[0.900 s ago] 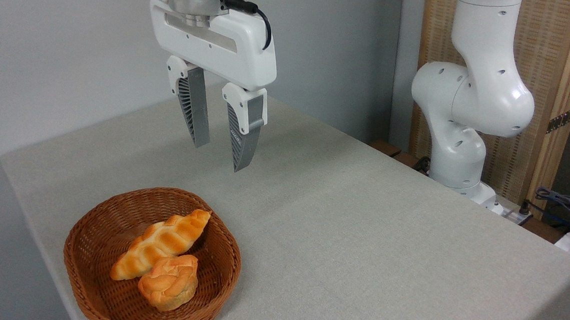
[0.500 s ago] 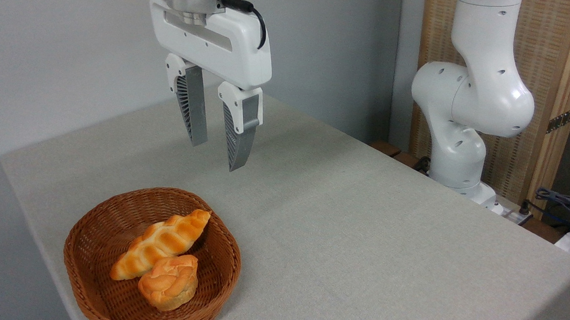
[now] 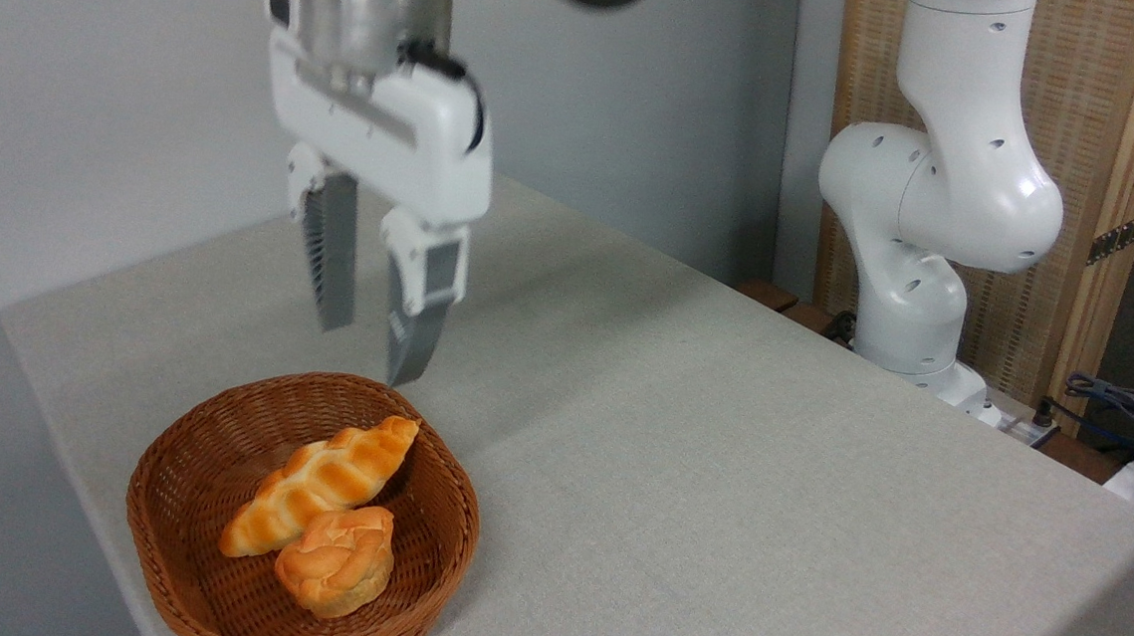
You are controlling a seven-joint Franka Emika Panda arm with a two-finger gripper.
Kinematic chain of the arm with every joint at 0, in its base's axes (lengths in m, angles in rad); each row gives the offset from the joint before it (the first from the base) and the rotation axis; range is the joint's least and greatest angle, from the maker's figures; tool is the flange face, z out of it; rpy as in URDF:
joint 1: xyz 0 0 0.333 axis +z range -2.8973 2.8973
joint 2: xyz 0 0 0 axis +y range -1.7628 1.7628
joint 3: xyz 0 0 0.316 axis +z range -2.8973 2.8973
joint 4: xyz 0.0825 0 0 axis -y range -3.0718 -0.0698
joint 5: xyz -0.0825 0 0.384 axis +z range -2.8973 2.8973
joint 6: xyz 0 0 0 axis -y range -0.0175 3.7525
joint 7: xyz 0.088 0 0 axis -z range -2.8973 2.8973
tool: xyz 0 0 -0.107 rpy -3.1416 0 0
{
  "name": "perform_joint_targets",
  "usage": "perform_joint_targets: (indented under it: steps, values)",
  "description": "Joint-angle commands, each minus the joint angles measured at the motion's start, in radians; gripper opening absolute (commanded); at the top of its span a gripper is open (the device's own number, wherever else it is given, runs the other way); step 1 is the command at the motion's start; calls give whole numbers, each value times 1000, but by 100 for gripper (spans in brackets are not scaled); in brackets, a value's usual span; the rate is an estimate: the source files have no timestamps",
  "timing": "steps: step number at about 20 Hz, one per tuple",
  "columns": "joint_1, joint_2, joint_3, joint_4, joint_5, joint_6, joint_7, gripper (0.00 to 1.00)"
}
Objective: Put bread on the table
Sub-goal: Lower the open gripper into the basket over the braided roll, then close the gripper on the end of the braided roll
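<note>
Braided golden bread lying diagonally in basket, on speckled grey-beige table

Soft, even room light, no glare. The gripper is smeared with motion blur, while the table stays sharp, carrying a faint shadow at its near right corner.

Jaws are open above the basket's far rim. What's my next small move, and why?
Probably ease the gripper down and slightly toward the camera, centring it over the bread. The open jaws hang above the basket rim, empty, while the long loaf lies lower, leaning against the round bun.
</note>
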Motion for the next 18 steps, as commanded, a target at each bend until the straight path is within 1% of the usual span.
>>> perform_joint_targets:
  steps: [1,4,6,9,11,14,15,17,18]
  values:
    - [-2,2,-35,-129,-4,184,10,100]
    - [-2,59,-67,-150,-2,228,9,100]
    - [-2,82,-81,-170,-4,265,7,100]
    - [-2,87,-100,-215,-4,324,3,100]
    - [-1,99,-118,-224,-2,325,4,100]
    - [-1,107,-118,-224,7,327,9,99]
    - [-1,107,-118,-224,10,328,12,85]
    - [1,111,-118,-224,10,328,52,48]
    - [2,111,-118,-224,8,327,73,39]
